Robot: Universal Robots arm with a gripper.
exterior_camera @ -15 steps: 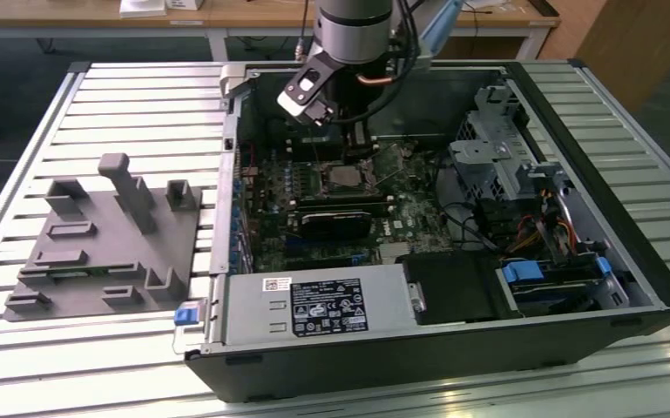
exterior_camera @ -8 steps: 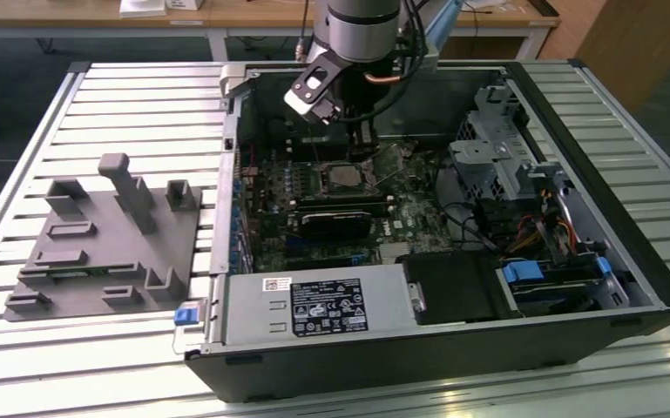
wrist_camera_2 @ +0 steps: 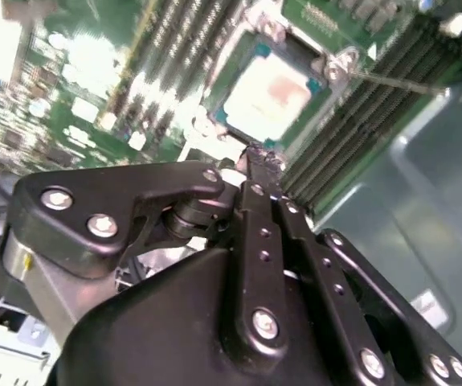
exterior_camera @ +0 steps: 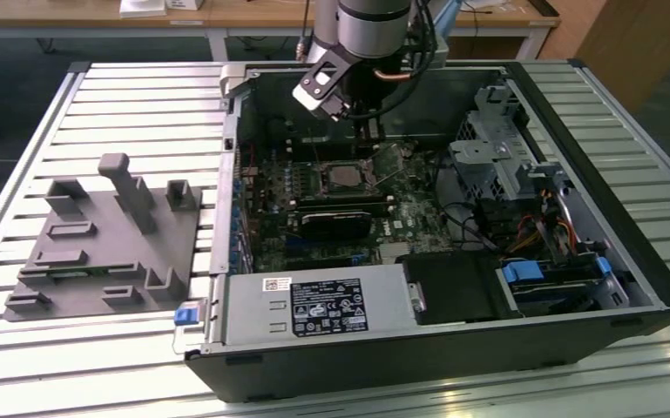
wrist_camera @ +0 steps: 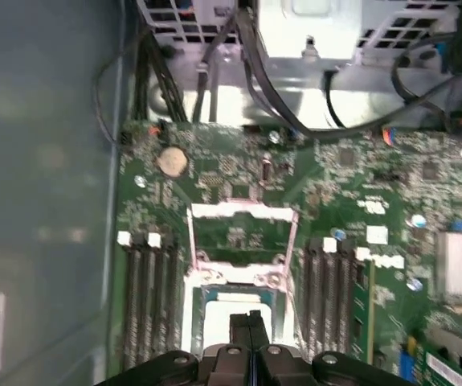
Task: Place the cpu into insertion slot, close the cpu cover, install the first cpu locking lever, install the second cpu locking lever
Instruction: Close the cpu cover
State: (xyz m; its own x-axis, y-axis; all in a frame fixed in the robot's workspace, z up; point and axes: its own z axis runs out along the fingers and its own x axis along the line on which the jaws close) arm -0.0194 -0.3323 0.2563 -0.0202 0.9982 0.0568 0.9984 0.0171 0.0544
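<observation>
The cpu [wrist_camera_2: 269, 87] lies flat in the insertion slot [wrist_camera: 239, 299], its pale silvery top showing in the second wrist view. In the first wrist view the cpu cover [wrist_camera: 243, 211], a thin silvery frame with a square window, is swung open beyond the slot. A thin locking lever [wrist_camera_2: 391, 80] sticks out beside the socket. My gripper [wrist_camera: 249, 322] hangs just above the slot's near edge, its black fingers [wrist_camera_2: 256, 165] pressed together with nothing between them. In the exterior view the gripper [exterior_camera: 366, 139] reaches down into the open computer case over the socket [exterior_camera: 341, 176].
The black case wall [exterior_camera: 451, 348] surrounds the motherboard. Long black memory slots [wrist_camera: 331, 297] flank the socket on both sides. A black card [exterior_camera: 337, 218] sits close to the socket. Drive cages and cables [exterior_camera: 509, 165] fill the exterior view's right. A grey fixture [exterior_camera: 102, 244] stands outside the case.
</observation>
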